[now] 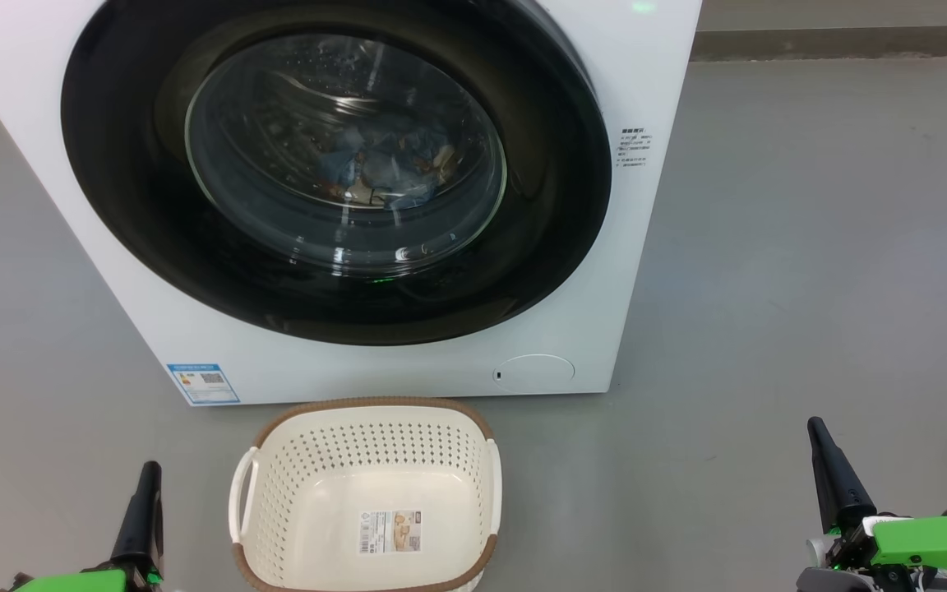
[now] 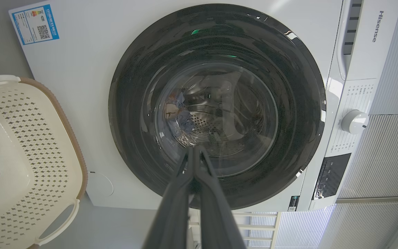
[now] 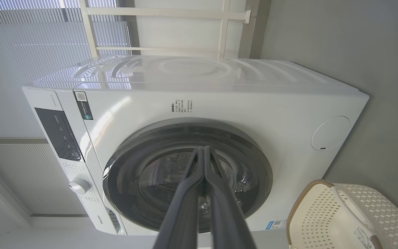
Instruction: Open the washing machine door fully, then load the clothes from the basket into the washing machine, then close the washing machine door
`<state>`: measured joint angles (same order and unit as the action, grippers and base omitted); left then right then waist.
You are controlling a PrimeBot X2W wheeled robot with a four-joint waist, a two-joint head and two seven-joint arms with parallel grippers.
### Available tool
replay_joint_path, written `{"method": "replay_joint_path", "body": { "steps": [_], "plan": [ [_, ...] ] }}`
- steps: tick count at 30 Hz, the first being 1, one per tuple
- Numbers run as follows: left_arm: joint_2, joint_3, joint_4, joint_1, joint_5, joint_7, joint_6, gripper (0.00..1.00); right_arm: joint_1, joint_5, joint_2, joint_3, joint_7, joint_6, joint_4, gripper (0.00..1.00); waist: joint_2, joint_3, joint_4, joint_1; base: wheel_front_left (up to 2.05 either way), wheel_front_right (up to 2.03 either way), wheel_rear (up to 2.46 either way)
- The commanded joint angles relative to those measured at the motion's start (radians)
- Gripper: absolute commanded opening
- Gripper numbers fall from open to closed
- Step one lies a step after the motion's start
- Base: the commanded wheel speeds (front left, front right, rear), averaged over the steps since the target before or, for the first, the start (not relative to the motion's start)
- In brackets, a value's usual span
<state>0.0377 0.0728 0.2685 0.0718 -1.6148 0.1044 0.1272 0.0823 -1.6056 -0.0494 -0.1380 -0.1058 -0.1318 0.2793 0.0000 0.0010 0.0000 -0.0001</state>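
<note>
The white washing machine (image 1: 646, 74) stands ahead with its round black-rimmed door (image 1: 334, 164) shut flat against the front. Behind the glass the blue clothes (image 1: 383, 160) lie inside the steel drum, also seen as clothes (image 2: 180, 119) in the left wrist view. The cream basket (image 1: 368, 501) sits on the floor in front of the machine, with just a paper label on its bottom. My left gripper (image 1: 147, 473) rests shut at the lower left, its tips together. My right gripper (image 1: 817, 432) rests shut at the lower right. Both hold nothing and stand well back from the door (image 2: 216, 103) (image 3: 188, 176).
Grey floor (image 1: 810, 247) spreads to the right of the machine. A blue sticker (image 1: 203, 383) and a round flap (image 1: 535, 372) sit low on its front. The control panel and a white dial (image 2: 354, 121) are on the machine's top edge. A white frame (image 3: 157, 14) stands behind.
</note>
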Motion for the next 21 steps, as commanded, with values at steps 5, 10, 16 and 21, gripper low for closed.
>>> {"method": "replay_joint_path", "body": {
  "steps": [5, 10, 16, 21],
  "plan": [
    [0.018, 0.035, -0.019, 0.041, 0.001, 0.004, 0.003, 0.00, 0.031, -0.002, -0.001, 0.023, -0.008, 0.001, -0.030, 0.00, 0.0000, 0.000, 0.000, 0.0001, 0.00, 0.00, 0.00],
    [0.018, 0.035, -0.019, 0.041, 0.001, 0.004, 0.003, 0.00, 0.031, -0.002, -0.001, 0.023, -0.008, 0.001, -0.030, 0.00, 0.0000, 0.000, 0.000, 0.0001, 0.00, 0.00, 0.00],
    [0.017, 0.036, -0.019, 0.041, 0.002, 0.004, 0.003, 0.00, 0.031, -0.002, -0.001, 0.023, -0.008, 0.001, -0.030, 0.00, 0.0000, 0.000, 0.000, 0.0001, 0.00, 0.00, 0.00],
    [0.017, 0.036, -0.019, 0.041, 0.002, 0.005, 0.003, 0.00, 0.031, -0.002, -0.001, 0.023, -0.008, 0.001, -0.030, 0.00, 0.0000, 0.000, 0.000, 0.0001, 0.00, 0.00, 0.00]
  ]
}}
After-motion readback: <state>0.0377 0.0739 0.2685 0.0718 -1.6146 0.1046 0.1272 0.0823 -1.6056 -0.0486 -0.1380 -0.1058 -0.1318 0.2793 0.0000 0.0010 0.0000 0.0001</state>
